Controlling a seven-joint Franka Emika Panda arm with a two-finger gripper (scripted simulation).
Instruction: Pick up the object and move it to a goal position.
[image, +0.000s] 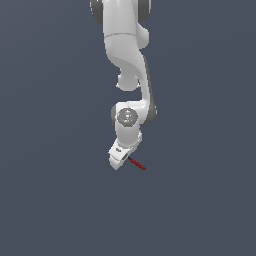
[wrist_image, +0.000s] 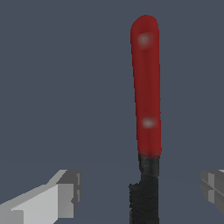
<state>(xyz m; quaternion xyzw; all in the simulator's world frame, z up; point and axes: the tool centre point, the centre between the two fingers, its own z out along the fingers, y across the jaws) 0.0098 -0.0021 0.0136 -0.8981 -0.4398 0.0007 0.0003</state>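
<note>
Fingers (wrist_image: 61, 197) spread wide, one on each side of one knife (wrist_image: 146, 113), touching neither end. Two fingers, one knife. Knife between them, black half nearest the wrist camera, red half pointing away; in exterior view, slanting down toward that view's right.

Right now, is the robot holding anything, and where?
Nothing. The open end effector straddles the black half of the thin red-and-black knife, fingers apart from it.
</note>
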